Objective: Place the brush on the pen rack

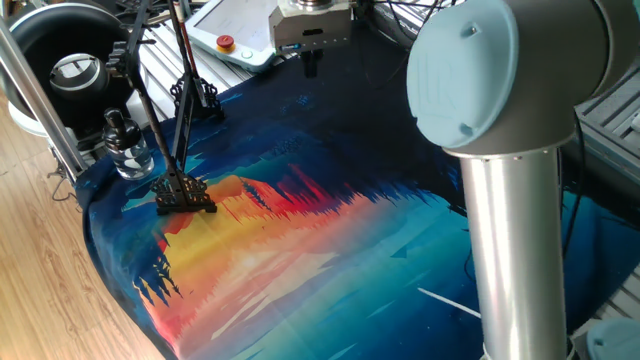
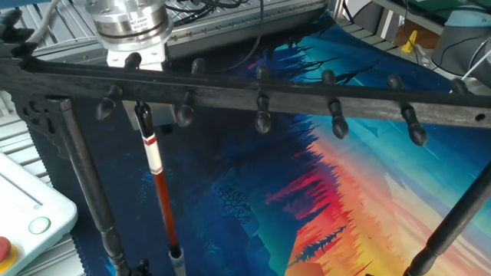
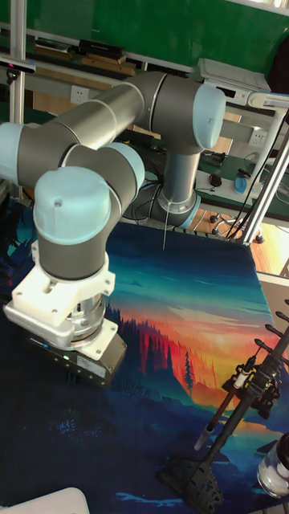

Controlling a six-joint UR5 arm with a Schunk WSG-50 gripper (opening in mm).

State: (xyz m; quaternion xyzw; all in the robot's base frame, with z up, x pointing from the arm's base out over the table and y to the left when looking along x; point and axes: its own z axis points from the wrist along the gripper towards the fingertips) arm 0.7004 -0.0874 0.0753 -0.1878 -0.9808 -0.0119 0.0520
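Observation:
The black pen rack (image 1: 185, 192) stands at the left of the painted mat. Its top bar with pegs (image 2: 261, 96) crosses the other fixed view. The brush (image 2: 157, 188) hangs from a peg near the bar's left end, red shaft down and free of any grip. It also shows at the rack (image 3: 249, 385) in the tall view, where the brush (image 3: 218, 418) ends in a pale tip. My gripper (image 1: 311, 64) is behind the rack at the mat's far edge, apart from the brush, nearly shut and holding nothing. Its wrist flange (image 2: 129, 31) shows above the bar.
A clear glass bottle (image 1: 125, 150) with a black cap stands left of the rack. A long thin white tie end sticks out from the arm's base over the mat at the right. A white pendant with a red button (image 1: 226, 42) sits behind the mat. The arm's big joint (image 1: 500, 80) blocks the right.

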